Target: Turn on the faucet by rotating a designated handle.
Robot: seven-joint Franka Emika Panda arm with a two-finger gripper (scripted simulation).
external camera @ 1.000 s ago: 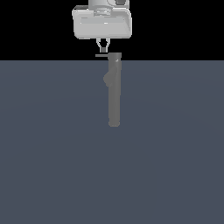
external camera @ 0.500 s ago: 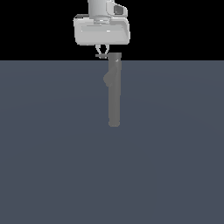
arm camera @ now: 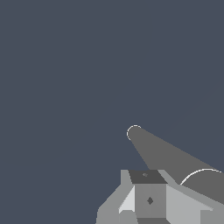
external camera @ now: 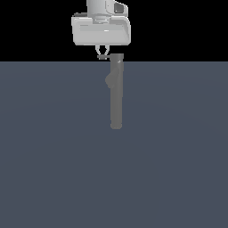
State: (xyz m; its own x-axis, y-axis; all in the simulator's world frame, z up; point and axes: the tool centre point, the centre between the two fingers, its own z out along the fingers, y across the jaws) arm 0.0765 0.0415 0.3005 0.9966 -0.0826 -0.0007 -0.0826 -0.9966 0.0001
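The faucet [external camera: 116,93] is a slim grey column standing upright on the dark floor, with its rounded end at the bottom and a small bump on the exterior view's left. The handle [external camera: 105,57] is a thin short rod sticking out from the cap at the top end, to the exterior view's left. My gripper [external camera: 102,54] hangs right over the handle, fingers drawn together, tips at the rod. I cannot tell whether they touch it. In the wrist view the faucet [arm camera: 162,153] runs away from my fingers [arm camera: 149,199]; the handle is hidden there.
The flat dark grey-blue floor [external camera: 53,156] spreads around the faucet on all sides. Behind the floor's far edge there is only black background.
My gripper has come down towards the handle and shifted slightly to the exterior view's left. The faucet column has not moved.
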